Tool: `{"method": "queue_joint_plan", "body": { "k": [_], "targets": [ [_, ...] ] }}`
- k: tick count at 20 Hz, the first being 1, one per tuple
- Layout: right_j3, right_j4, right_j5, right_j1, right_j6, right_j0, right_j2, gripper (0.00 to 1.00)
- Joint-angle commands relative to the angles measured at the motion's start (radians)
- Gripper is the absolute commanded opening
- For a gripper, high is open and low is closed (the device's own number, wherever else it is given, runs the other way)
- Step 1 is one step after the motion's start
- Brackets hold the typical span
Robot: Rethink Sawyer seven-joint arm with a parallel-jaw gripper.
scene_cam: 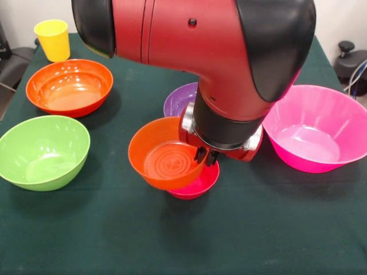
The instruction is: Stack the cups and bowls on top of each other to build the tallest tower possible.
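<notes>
A small orange bowl [163, 156] hangs tilted toward the camera above a small red-magenta bowl [202, 187] at the table's middle; they are not stacked yet. My gripper [207, 156] comes down from the red arm and its dark fingers are closed on the orange bowl's right rim. A yellow cup [52, 39] stands at the far left. A large orange bowl [69, 86], a lime green bowl [43, 150], a huge pink bowl [318, 127] and a purple bowl [179, 98], partly behind the arm, stand apart. The purple cup, the orange cup and the small green bowl are out of view.
The dark green tablecloth [183, 240] covers the table. The arm's bulky red and black body [218, 51] hides the table's far middle. Dark chairs or equipment show beyond the table's far corners.
</notes>
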Motion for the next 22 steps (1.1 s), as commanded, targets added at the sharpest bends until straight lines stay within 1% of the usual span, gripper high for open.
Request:
{"method": "queue_joint_plan", "body": {
  "k": [1,5,7,8,10,12,17,21,22],
  "targets": [
    [-0.04,-0.103,0.058,0.033,-0.229,-0.006,0.152,0.0],
    [-0.042,-0.139,0.047,0.039,-0.198,0.0,0.197,0.0],
    [-0.04,-0.165,0.057,0.034,-0.185,0.0,0.231,0.0],
    [-0.033,-0.16,0.061,0.03,-0.172,0.002,0.229,0.0],
    [-0.029,-0.176,0.073,0.021,-0.16,0.005,0.245,0.0],
    [-0.002,-0.146,0.068,0.009,-0.148,0.007,0.217,0.0],
    [0.007,-0.151,0.078,-0.002,-0.155,0.001,0.224,0.0],
    [0.044,-0.11,0.089,-0.028,-0.142,-0.002,0.182,0.0],
    [0.066,-0.093,0.087,-0.043,-0.14,-0.002,0.163,0.0]
  ]
}}
